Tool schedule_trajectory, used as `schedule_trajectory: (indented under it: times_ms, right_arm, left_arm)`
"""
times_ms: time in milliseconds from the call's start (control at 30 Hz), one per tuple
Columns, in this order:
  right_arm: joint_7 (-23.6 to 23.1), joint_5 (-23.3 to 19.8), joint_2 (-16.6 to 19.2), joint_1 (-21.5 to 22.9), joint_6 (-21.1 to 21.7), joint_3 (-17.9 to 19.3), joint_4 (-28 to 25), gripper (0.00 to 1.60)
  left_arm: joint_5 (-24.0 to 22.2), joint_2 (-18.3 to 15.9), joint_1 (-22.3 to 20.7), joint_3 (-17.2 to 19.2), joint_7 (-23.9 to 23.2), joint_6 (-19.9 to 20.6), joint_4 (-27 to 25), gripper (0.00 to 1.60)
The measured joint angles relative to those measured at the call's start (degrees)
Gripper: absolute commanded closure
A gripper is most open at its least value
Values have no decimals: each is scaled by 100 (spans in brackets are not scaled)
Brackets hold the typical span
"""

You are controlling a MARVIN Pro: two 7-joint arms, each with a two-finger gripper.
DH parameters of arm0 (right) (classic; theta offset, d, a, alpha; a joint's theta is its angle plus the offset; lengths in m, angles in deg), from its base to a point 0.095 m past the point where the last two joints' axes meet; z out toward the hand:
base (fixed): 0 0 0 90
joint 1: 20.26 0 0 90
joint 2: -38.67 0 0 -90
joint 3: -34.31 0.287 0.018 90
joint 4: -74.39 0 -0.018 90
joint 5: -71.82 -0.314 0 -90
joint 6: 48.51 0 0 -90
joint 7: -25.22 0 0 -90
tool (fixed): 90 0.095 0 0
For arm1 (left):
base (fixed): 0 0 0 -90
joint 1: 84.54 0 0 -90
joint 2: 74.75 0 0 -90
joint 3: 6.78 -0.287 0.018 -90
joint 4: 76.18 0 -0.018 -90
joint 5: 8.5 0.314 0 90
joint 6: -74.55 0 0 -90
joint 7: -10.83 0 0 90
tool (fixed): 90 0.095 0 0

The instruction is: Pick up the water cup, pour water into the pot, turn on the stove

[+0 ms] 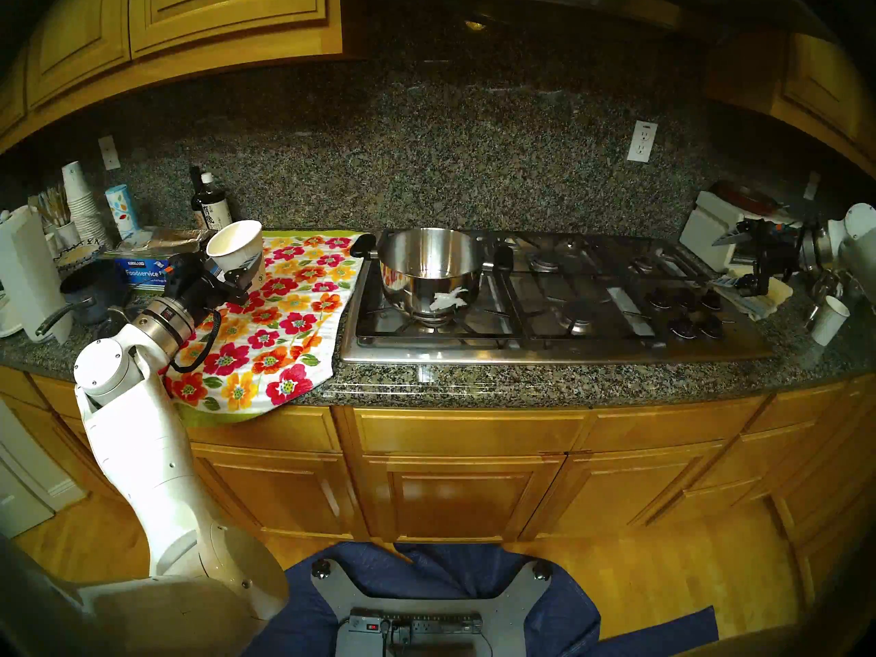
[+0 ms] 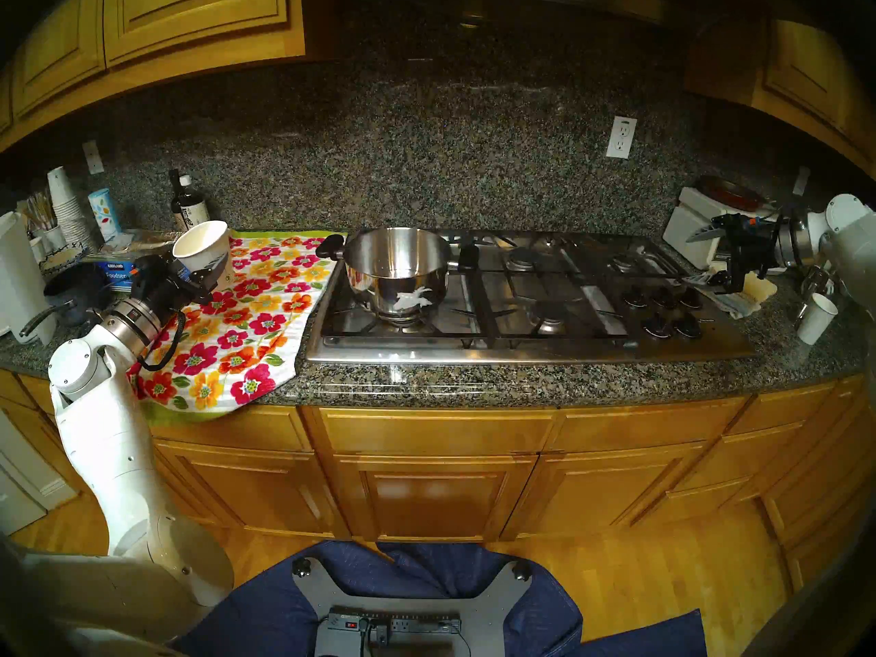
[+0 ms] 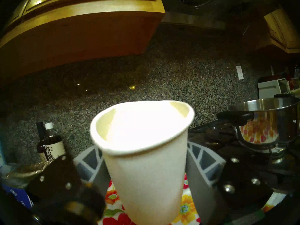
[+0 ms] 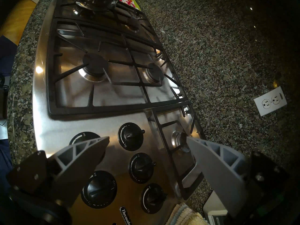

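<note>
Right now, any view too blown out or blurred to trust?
Left wrist view: the inside of the white tapered paper cup is overexposed, contents unreadable, and the edges are slightly blurred. Right wrist view: glare patches on the stainless steel gas cooktop, but the black round knobs are legible. Both head views: sharp centre, dark fisheye rim, dim upper cabinets.

Head pair high over the stove (image 1: 545,305); wrist views close, both catching the pot (image 3: 267,122).
</note>
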Motion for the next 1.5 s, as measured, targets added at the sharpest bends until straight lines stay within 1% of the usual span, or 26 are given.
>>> schedule_trajectory:
  times_ms: [167,367,467,633,733,767,867,1267,1500]
  right_arm:
    - [0,0,1,0,0,0,-2,0]
    - [0,0,2,0,0,0,-4,0]
    - [0,0,2,0,0,0,-6,0]
    - [0,0,3,1,1,0,-8,0]
    - [0,0,4,1,1,0,-10,0]
    - [0,0,4,1,1,0,-10,0]
    - [0,0,4,1,1,0,-11,0]
    - [0,0,5,2,1,0,-14,0]
    - [0,0,6,2,1,-1,-15,0]
  left_arm:
    - [95,13,45,-71,-26,192,-113,66]
    - [218,30,93,-119,-17,295,-186,64]
    - [263,46,127,-125,2,318,-215,60]
    - [222,91,182,-63,35,177,-199,55]
    - [176,101,202,19,37,84,-141,55]
    - [162,101,208,44,37,56,-119,58]
    - [145,98,221,90,31,15,-77,56]
    - [148,136,343,179,-135,18,-70,58]
    - [168,267,463,178,-187,65,-143,51]
